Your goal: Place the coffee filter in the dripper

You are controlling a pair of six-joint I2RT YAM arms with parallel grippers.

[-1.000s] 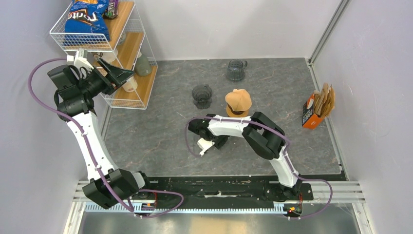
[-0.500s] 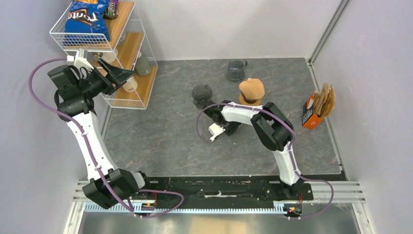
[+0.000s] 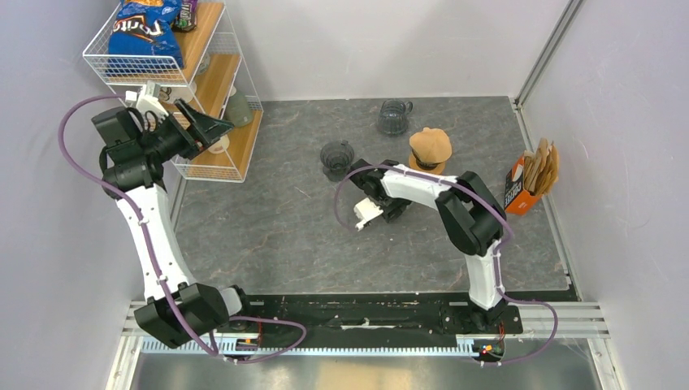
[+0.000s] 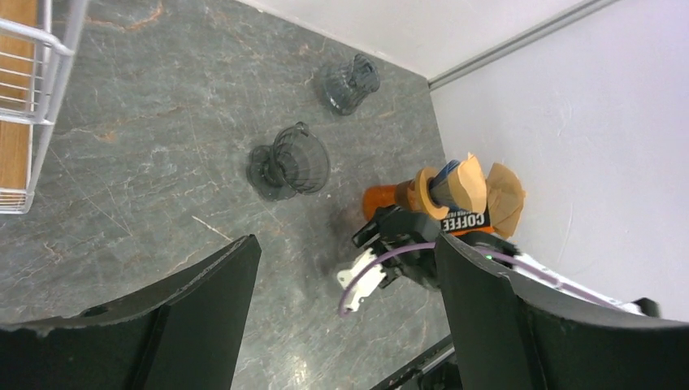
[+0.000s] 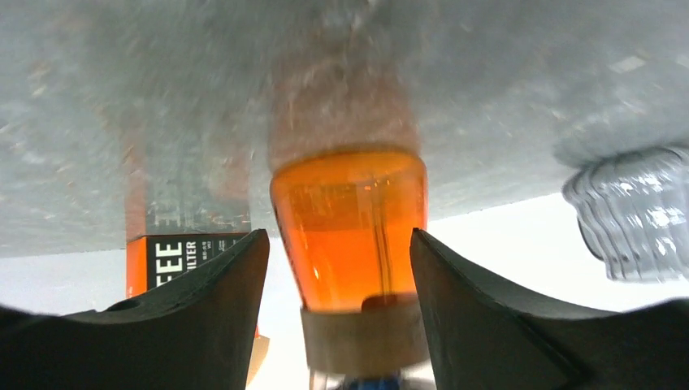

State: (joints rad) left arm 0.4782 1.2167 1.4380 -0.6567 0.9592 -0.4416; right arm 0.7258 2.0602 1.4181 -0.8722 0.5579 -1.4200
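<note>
Grey marbled worktop (image 3: 260, 211) below, and the right pincer (image 5: 337, 244) was clamped on the orange dripper (image 3: 416, 166), with the brown coffee filter (image 3: 430, 145) sitting in its top. A clear glass dripper (image 3: 337, 158) stood just left. Far right, the filter box (image 3: 515, 195) was stuffed with filters (image 3: 541, 166). The left pincer (image 3: 213, 128) gaped wide by the wire shelf (image 3: 218, 162).

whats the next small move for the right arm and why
Probably keep the right pincer closed and carry the dripper on. Its jaws clasp the orange dripper, which seems to be moving along with them just above the table, and a brown filter already appears to sit in its top. So little looks left to do but carry it on, set it down and let go.
</note>
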